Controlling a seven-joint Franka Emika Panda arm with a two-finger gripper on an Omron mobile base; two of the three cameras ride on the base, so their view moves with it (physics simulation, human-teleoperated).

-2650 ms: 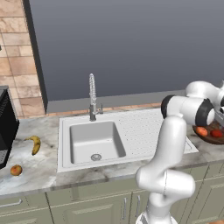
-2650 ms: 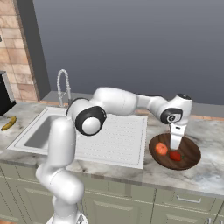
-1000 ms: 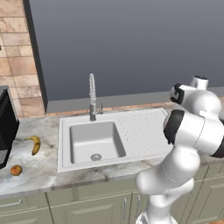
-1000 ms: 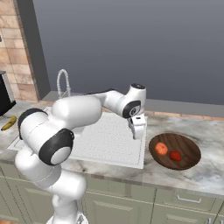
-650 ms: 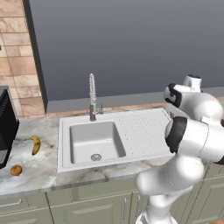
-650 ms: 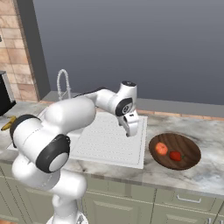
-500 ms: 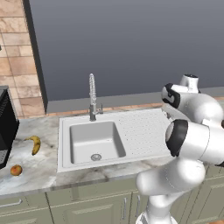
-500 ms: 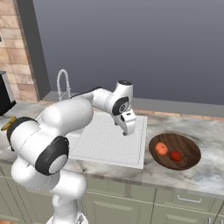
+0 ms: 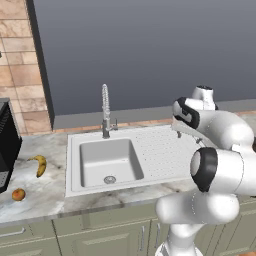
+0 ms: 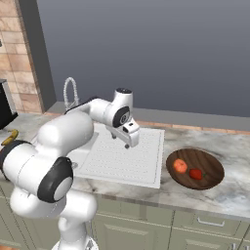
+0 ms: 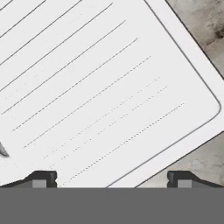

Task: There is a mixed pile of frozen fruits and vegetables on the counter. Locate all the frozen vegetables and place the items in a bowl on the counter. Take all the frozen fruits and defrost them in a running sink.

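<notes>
The white arm's two dark fingers (image 10: 128,144) hang spread wide and empty over the dotted drainboard of the white rectangular sink (image 9: 150,150), pointing down at its ridged surface; in the hand view the two finger tips (image 11: 43,178) stand far apart above the drainboard's corner, with pale grey-white marbled stone worktop (image 11: 197,39) showing beyond its rim. The tall chrome spring-coil faucet (image 9: 105,110) rises at the back edge of the deep basin, left of the arm. To the right of the sink, the shallow dark brown wooden bowl (image 10: 210,163) sits on the worktop and holds two pieces side by side: a round orange-red tomato-like ball (image 10: 180,166) and, just beside it, a smaller bright red lumpy piece (image 10: 196,174). Well apart from these, on the worktop left of the sink, lie a curved yellow banana with dark tips (image 9: 39,164) and, nearer the front edge, a small round orange-yellow fruit (image 9: 18,194).
</notes>
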